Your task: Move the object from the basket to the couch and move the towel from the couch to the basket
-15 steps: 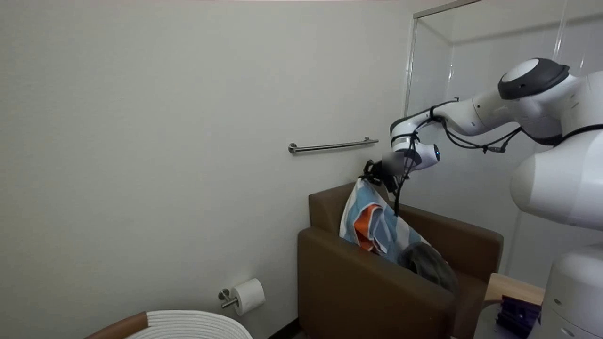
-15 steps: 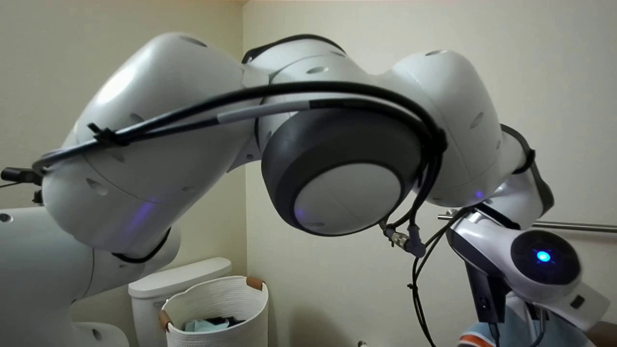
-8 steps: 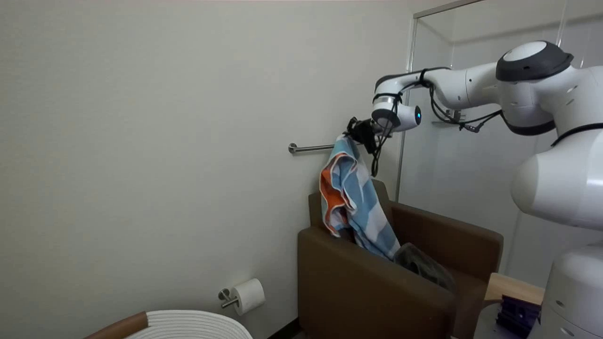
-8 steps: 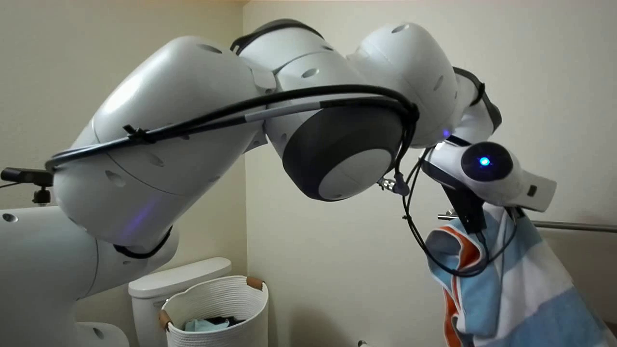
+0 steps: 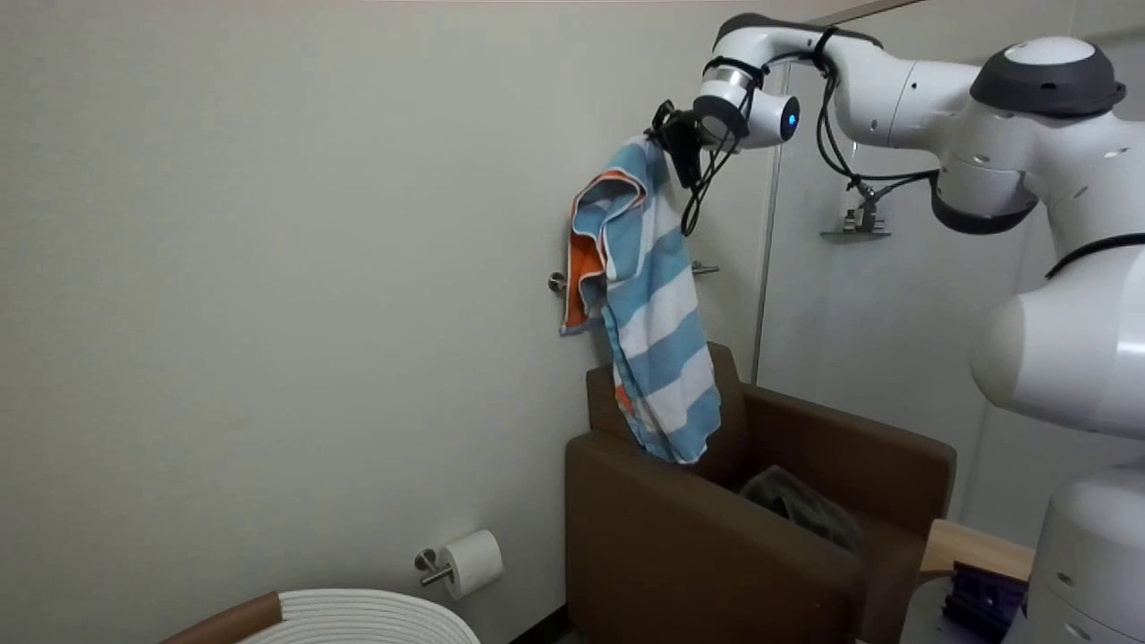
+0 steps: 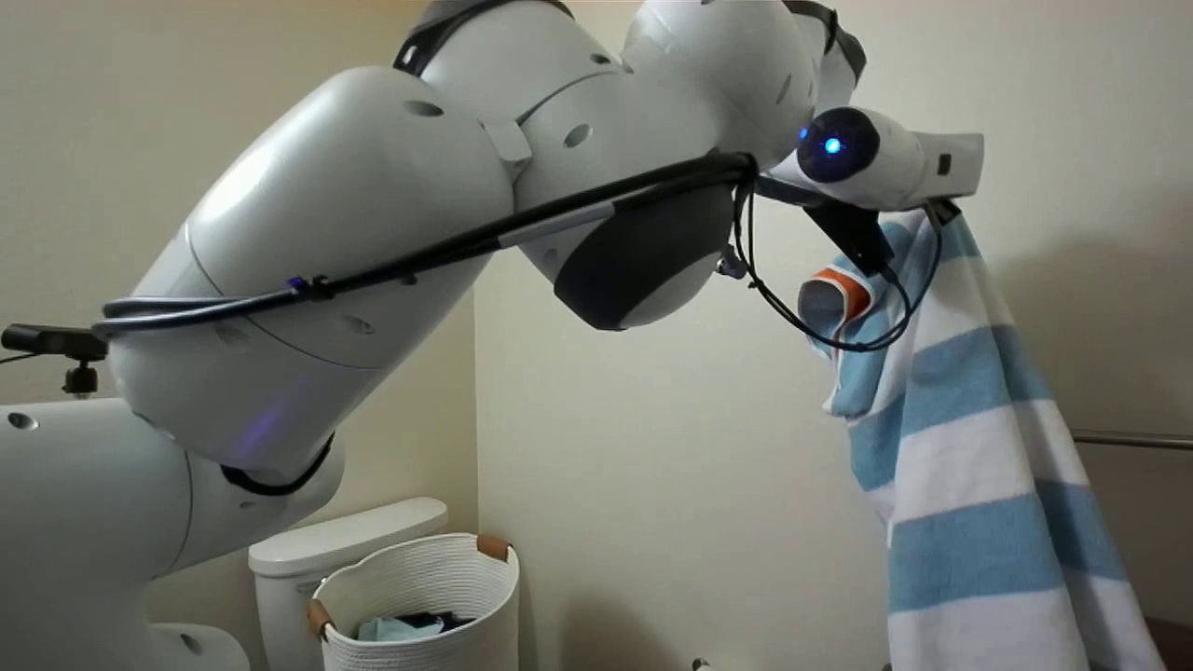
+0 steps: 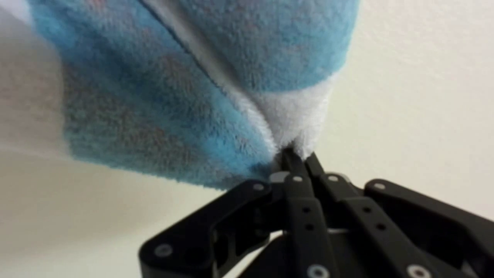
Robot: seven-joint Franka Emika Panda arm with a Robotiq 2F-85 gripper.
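1. When I look through the wrist view, my gripper (image 7: 302, 156) reaches in from five o'clock, its jaws drawn tightly together on a pinch of the towel (image 7: 216, 127).
2. In both exterior views the striped towel hangs from that pinch towards six o'clock, an orange fold (image 5: 583, 258) turned out on its nine-o'clock side.
3. In an exterior view I have the couch (image 5: 698, 563) at about five o'clock; the towel's lower end overlaps its backrest (image 5: 603, 402), and from this angle I can't tell whether they touch.
4. On the couch seat, at four o'clock from that lower end, lies a dark grey fabric item (image 5: 801, 501), partly hidden behind the near armrest (image 5: 716, 521).
5. I see the basket (image 6: 485, 634) at seven o'clock in both exterior views, well apart from the towel, with pale green and dark cloth (image 6: 401, 630) inside.
6. Behind the basket, towards ten o'clock, stands a white toilet tank (image 6: 345, 540); the towel crosses in front of a metal wall bar (image 5: 706, 268).
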